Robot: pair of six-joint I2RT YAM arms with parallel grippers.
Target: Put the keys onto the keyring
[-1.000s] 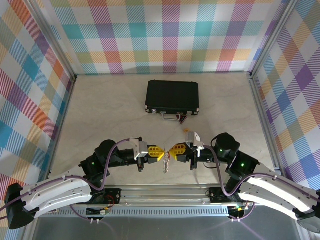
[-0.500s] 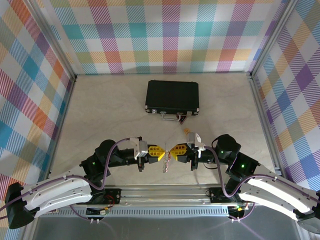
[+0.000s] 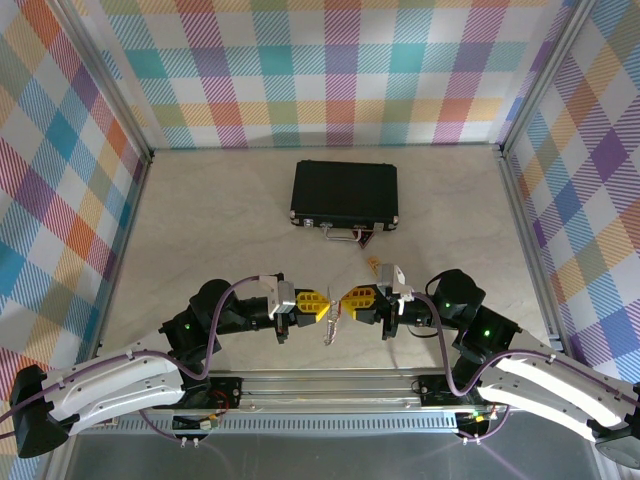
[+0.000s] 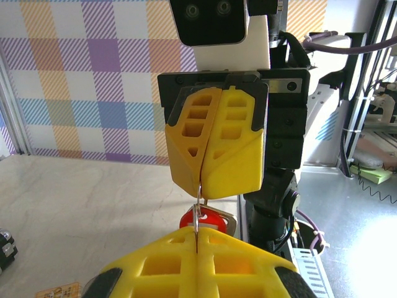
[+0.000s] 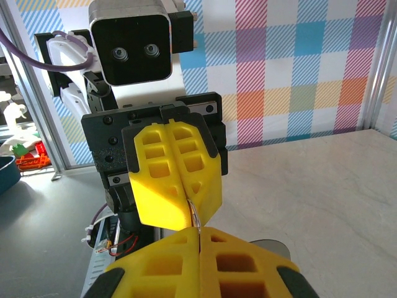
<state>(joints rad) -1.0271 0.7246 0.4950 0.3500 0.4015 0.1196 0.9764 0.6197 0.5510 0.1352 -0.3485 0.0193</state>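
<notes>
At the near edge of the table (image 3: 220,220) the two arms reach inward and meet nose to nose. The left gripper (image 3: 322,305) and the right gripper (image 3: 346,299) point straight at each other with only a small gap between their yellow tips. Both are clenched, each pair of fingers pressed flat together with no gap at the seam.

Between them hangs the keyring (image 3: 333,327), raised off the table. Each wrist view shows a thin metal loop running from the seam of its own fingers into the seam of the gripper opposite. It looks pinched from both sides at once. I judge this shared hold is meant to steady the ring and perhaps strain it open, so that a key can slide along the metal.

Just behind that loop, low in the gap, the left wrist view shows the key (image 4: 209,218), its red head up and a bit of silver beside it. It sits close against the loop. I cannot tell whether it is already threaded on or merely hangs alongside. Neither pair of fingers appears to hold the red head itself.

Farther out, a small orange tag (image 4: 60,290) lies flat on the table, apart from the work. Well beyond it a black case (image 3: 345,192) rests closed with its handle toward the arms.
</notes>
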